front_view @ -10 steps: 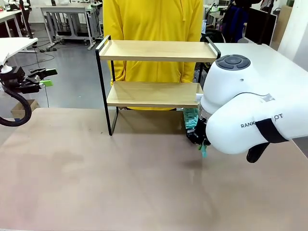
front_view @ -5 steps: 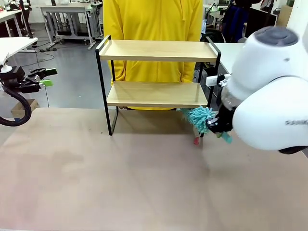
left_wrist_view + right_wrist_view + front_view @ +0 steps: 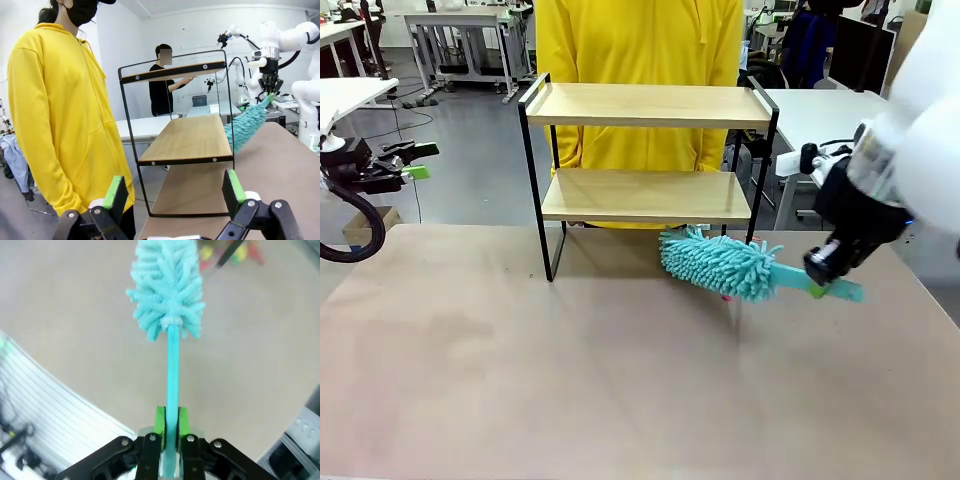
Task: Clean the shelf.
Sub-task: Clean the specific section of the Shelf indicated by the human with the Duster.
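The shelf (image 3: 645,195) stands at the table's far side: two light wooden boards in a thin black frame, also seen side-on as the shelf (image 3: 190,137) in the left wrist view. My right gripper (image 3: 823,272) is shut on the handle of a turquoise fluffy duster (image 3: 720,263), whose head hangs above the table, in front of the lower board's right end. In the right wrist view the duster (image 3: 169,290) points away from the right gripper (image 3: 169,426). My left gripper (image 3: 408,160) stays off the table at far left; its jaws are open in the left wrist view (image 3: 175,192).
A person in a yellow hoodie (image 3: 638,60) stands right behind the shelf. Several small colourful scraps lie on the table by the shelf's right leg. The brown tabletop (image 3: 570,380) in front is bare. White tables (image 3: 825,110) stand beyond.
My right arm has swung up and to the right, carrying the duster. Its head has lifted clear beside the shelf's right leg and now lies nearly level. The left arm has not moved.
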Available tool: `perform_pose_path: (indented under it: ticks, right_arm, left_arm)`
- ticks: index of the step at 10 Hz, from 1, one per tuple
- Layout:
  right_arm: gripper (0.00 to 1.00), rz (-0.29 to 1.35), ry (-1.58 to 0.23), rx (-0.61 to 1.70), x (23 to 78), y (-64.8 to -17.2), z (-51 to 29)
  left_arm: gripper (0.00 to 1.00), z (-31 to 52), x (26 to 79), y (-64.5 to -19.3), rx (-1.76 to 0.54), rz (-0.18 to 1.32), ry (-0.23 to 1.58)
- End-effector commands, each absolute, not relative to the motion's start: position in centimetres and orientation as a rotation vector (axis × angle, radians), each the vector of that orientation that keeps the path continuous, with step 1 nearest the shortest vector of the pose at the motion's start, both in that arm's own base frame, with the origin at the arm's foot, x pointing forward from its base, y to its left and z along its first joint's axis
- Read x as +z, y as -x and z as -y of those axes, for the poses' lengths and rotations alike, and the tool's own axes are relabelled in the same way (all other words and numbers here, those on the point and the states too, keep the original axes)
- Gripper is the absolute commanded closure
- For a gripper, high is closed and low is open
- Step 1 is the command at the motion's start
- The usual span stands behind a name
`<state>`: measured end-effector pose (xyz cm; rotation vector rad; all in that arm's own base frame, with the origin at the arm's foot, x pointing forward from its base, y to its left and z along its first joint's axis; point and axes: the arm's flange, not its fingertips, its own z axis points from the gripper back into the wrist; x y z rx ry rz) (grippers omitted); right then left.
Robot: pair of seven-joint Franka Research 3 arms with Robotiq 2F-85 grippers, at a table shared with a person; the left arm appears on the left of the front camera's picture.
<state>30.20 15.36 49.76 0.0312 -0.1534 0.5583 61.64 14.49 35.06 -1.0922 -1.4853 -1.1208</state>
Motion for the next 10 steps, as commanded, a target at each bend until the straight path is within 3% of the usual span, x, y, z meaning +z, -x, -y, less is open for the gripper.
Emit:
perform_pose_path:
  ticks: [1,6,9,10]
  right_arm:
    - [0.87,0.023,-0.034,0.712,54.1,-29.6,-14.3]
    - [0.87,-0.207,0.154,1.061,62.8,-26.9,-12.7]
    - [0.87,-0.182,0.286,1.271,63.2,-26.4,-11.7]
    - [0.87,-0.221,0.185,1.100,63.3,-25.9,-12.3]
  left_arm:
    - [0.00,-14.4,35.3,-61.4,-1.127,1.489,1.085]
    - [0.00,-14.4,35.3,-61.4,-1.127,1.489,1.085]
    - [0.00,-14.4,35.3,-61.4,-1.127,1.489,1.085]
    - [0.00,-14.4,35.3,-61.4,-1.127,1.489,1.085]
